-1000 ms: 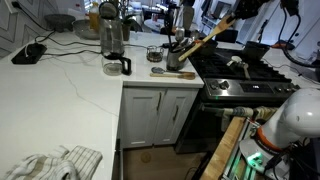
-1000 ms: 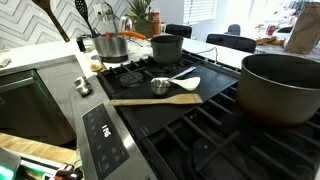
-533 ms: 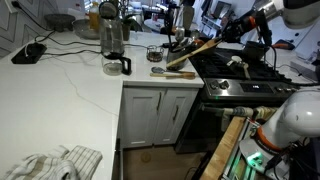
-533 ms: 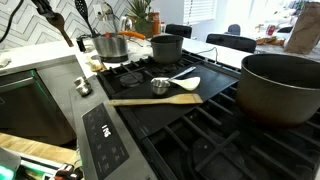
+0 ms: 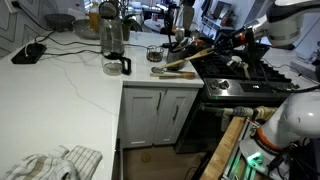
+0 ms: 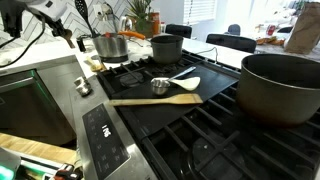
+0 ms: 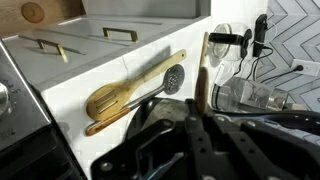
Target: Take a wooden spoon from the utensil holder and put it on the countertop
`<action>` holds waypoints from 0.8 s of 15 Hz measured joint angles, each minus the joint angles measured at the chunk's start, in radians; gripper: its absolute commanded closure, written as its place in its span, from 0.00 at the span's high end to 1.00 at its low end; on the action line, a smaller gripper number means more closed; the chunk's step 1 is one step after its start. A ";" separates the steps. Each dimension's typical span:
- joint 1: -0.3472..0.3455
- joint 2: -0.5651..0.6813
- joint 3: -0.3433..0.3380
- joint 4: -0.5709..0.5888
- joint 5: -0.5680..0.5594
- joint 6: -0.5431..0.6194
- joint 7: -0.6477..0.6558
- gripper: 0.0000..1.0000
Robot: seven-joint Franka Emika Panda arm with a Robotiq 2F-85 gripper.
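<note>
My gripper [image 5: 224, 41] is shut on the head end of the long light-tan wooden spoon [image 5: 197, 52]. It holds the spoon slanted low over the edge between the black stovetop and the white countertop [image 5: 70, 90]. The spoon's handle end reaches down beside the grey utensil holder [image 5: 177, 57], which still has other handles in it. In the wrist view my jaws [image 7: 200, 118] clamp the spoon's head [image 7: 201, 70], and the handle stretches away over the countertop [image 7: 150, 62]. In an exterior view my gripper [image 6: 40, 10] is at the top left; the spoon is unclear there.
A slotted wooden spatula with a metal spoon [image 7: 125, 97] lies on the countertop by the holder. A glass carafe [image 5: 113, 47] and a small glass jar [image 5: 154, 53] stand nearby. The stovetop [image 5: 240, 75] holds pots [image 6: 285, 85], a spatula [image 6: 155, 100] and a cup. A cloth [image 5: 50, 165] lies in front.
My gripper has come down with the spoon. The spoon has tilted from steep to nearly flat, its handle end sinking towards the counter by the holder.
</note>
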State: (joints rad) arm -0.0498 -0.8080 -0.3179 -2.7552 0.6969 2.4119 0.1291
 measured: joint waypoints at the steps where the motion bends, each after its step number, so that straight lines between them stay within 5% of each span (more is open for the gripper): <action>1: 0.001 0.001 0.000 0.000 0.001 0.000 0.000 0.06; 6: 0.003 0.025 0.016 0.006 0.033 0.014 -0.003 0.02; 12: 0.069 0.193 0.092 0.039 0.214 0.161 -0.062 0.02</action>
State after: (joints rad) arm 0.0188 -0.6154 -0.2254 -2.7164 0.9109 2.5731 0.0671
